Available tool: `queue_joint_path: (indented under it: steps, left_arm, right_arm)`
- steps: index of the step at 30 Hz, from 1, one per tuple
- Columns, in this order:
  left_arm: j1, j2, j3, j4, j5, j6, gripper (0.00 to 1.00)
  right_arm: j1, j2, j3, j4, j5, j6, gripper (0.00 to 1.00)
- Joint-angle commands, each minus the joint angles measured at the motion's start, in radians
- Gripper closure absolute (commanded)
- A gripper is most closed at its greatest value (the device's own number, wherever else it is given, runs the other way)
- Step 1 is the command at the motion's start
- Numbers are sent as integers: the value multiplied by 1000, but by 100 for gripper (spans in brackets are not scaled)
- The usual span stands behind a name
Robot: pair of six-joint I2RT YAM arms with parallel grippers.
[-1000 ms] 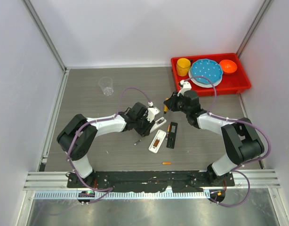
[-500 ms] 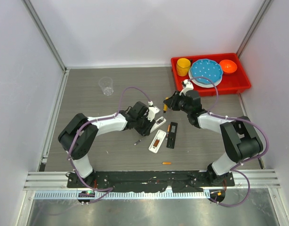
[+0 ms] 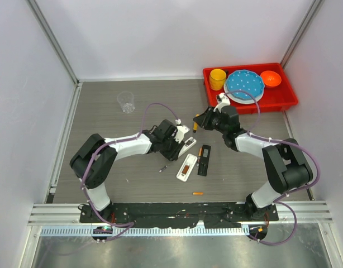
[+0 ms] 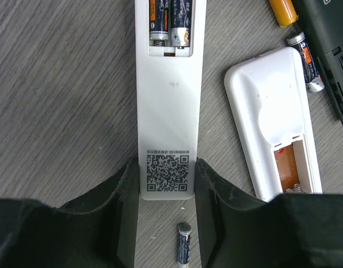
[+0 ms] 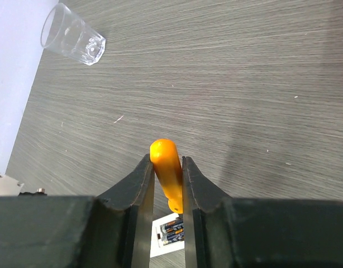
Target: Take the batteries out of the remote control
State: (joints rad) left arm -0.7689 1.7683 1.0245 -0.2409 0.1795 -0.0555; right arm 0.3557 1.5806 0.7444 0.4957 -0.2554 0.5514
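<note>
A white remote [image 4: 169,100] lies back-up on the table [image 4: 60,84], its QR-code end pinched in the left pincer [image 4: 167,174]. Its cover is off, and two dark batteries [image 4: 170,27] with orange bands sit side by side in the open bay at the far end. Just beside it a second remote [image 4: 266,111], also white, lies at an angle. Its bay is open, orange inside, with a spring showing.

A dark grey battery [image 4: 184,248] lies loose near the pinched end, and another [image 4: 305,61] lies just beside the second remote's edge. An orange battery [image 3: 198,193] lies well apart, toward the table's near edge.
</note>
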Motion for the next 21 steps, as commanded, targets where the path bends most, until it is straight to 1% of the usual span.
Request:
queue_joint_path:
  steps: [1, 9, 14, 21]
  left_arm:
    - [13, 76, -17, 8, -26, -35, 100]
    - [26, 86, -11, -6, -54, -63, 100]
    - [33, 102, -3, -17, -84, -87, 100]
    - [39, 111, -3, -23, -94, -107, 100]
  right_arm:
    - [45, -67, 30, -34, -232, 171, 99]
    - [43, -113, 21, -118, -220, 137, 99]
    - [43, -151, 21, -190, -200, 85, 99]
    - [43, -168, 13, -218, -174, 53, 99]
